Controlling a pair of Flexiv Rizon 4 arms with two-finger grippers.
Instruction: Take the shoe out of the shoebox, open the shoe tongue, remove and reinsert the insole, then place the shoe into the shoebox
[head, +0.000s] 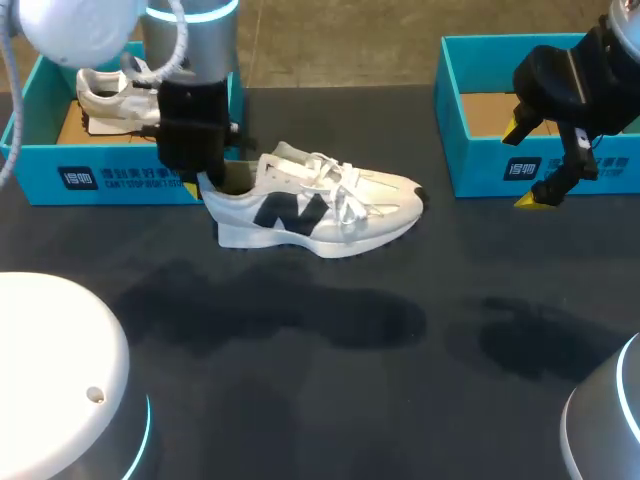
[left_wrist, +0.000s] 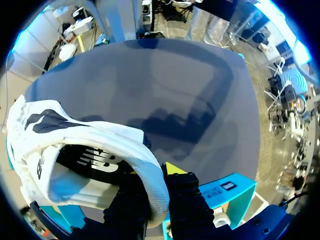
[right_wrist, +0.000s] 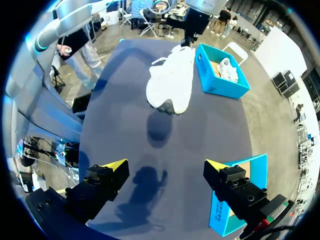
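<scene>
Your left jaws clamp the shoe (head: 330, 215) at its heel collar; your right jaws hang wide open over the right shoebox's (head: 480, 172) front wall.

The dark table (head: 330, 400) carries a turquoise shoebox (head: 120, 180) at its far left corner and a second box (head: 480, 160) at its far right. Between them, nearer the middle, a white shoe (head: 330, 215) hangs in the air.
</scene>
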